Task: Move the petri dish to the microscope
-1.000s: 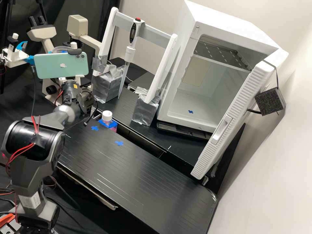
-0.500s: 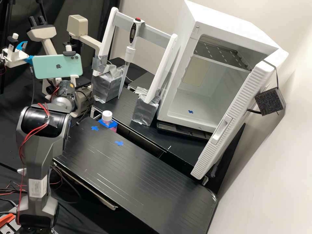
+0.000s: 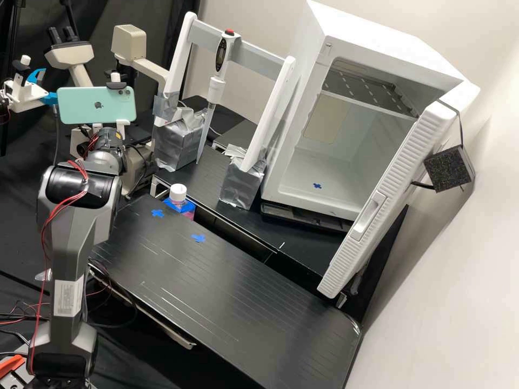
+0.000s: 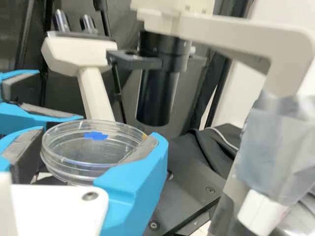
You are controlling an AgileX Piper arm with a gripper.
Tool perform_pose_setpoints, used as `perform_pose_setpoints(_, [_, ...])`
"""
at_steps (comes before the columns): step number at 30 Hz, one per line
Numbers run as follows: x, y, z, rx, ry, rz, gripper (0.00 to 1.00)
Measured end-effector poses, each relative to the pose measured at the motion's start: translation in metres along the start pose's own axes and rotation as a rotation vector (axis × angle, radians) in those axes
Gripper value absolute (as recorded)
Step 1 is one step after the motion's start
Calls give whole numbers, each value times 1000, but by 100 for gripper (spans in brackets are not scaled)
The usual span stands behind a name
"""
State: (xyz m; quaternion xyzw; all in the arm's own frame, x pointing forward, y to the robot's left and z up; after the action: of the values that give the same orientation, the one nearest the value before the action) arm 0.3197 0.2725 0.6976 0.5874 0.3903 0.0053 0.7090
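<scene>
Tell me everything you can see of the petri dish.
The petri dish is round, shallow and see-through, of clear plastic or glass, with one rim stacked close above another. A small blue patch appears within its round outline. It sits roughly level, gripped at its sides in the pincer, near the microscope.

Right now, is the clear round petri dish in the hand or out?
In: the dish is gripped between the two bright blue fingers.
</scene>
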Motion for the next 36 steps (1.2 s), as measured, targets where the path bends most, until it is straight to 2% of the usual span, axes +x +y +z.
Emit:
perform_pose_setpoints(6, [14,-2,8,7,-76,-36,0])
perform_pose_setpoints(15, [27,-2,10,2,-123,-67,0])
perform_pose_setpoints(23, [36,-2,3,-2,-111,-72,0])
perform_pose_setpoints(36, [59,-6,4,-14,-143,-112,0])
